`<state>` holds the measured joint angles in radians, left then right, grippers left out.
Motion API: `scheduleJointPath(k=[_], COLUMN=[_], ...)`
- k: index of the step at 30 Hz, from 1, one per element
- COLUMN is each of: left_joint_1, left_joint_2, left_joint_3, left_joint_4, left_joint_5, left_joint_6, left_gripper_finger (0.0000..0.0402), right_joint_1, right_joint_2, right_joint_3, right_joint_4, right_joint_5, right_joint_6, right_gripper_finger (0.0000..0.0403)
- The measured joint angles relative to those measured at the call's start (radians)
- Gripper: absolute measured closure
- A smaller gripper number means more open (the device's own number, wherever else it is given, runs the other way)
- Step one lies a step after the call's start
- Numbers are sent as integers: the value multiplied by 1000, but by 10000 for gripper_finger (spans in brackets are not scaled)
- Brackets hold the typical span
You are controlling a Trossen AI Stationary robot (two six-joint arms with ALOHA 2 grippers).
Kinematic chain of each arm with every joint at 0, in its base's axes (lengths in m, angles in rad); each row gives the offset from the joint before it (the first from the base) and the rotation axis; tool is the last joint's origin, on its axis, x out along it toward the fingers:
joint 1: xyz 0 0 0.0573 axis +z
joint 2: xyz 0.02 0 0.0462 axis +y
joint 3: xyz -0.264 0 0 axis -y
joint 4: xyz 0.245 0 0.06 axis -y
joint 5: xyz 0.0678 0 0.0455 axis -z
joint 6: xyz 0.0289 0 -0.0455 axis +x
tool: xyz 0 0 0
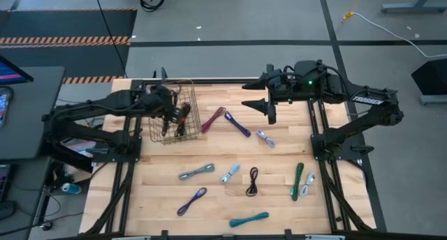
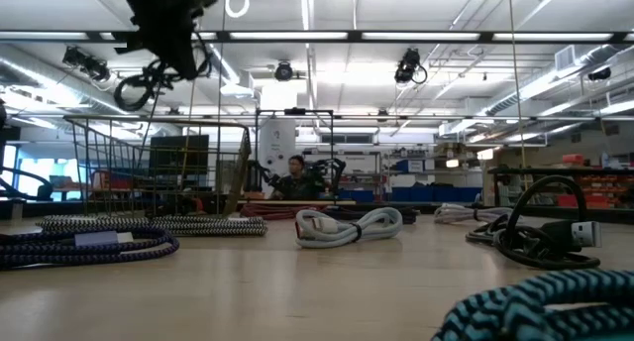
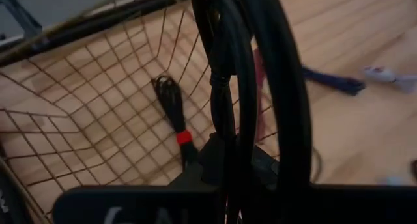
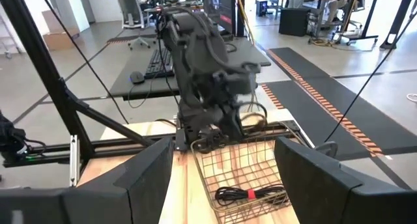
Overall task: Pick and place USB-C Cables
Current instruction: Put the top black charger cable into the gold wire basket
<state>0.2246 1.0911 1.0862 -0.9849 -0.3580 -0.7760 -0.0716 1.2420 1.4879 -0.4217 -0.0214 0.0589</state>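
Note:
My left gripper (image 1: 170,109) hangs over the wire mesh basket (image 1: 187,132), shut on a black USB-C cable (image 2: 139,83). A second black cable with a red band (image 3: 174,116) lies on the basket's floor. My right gripper (image 1: 271,113) is open above the table's far middle, touching nothing; in its wrist view the open gripper (image 4: 225,178) faces the basket (image 4: 251,168). Several cables lie flat on the wood: maroon (image 1: 213,119), purple (image 1: 237,123), grey-silver (image 1: 265,138), grey (image 1: 195,172), black (image 1: 253,181), green (image 1: 298,181), teal (image 1: 248,218). My left gripper pinches the black cable from above, fingers pointing down. Its loops (image 3: 228,87) stand close before the wrist camera and hide the exact place of contact. The bundle hangs below the fingers as a slack loop (image 2: 134,88), lifted clear above the basket's rim.
The basket stands at the table's far left. Another purple cable (image 1: 191,201) and two pale cables (image 1: 230,173) (image 1: 308,183) lie in the near half. Bare wood shows between the basket and the near edge. A person (image 2: 294,172) sits far behind the table.

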Motion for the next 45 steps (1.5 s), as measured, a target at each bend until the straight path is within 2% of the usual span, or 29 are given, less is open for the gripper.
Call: scheduleJointPath(k=[7,22,32,39,45], left_joint_1=[93,255,263,263,263], left_joint_2=[76,227,358,382,382], left_joint_3=[-42,-46,-46,-46,-46], left_joint_4=[-1,62,105,126,124], left_joint_5=[54,186,241,243,240], left_joint_6=[1,2,50,62,66], left_gripper_finger=[383,383,383,381,290], right_joint_1=[7,11,11,11,11], right_joint_2=[0,0,0,0,0], right_joint_3=[0,0,0,0,0], right_joint_4=[-1,-8,-42,-58,-59], right_joint_5=[-14,-32,-33,-33,-33], right_joint_6=[1,-7,-10,-12,-18], right_gripper_finger=[129,129,129,129,129])
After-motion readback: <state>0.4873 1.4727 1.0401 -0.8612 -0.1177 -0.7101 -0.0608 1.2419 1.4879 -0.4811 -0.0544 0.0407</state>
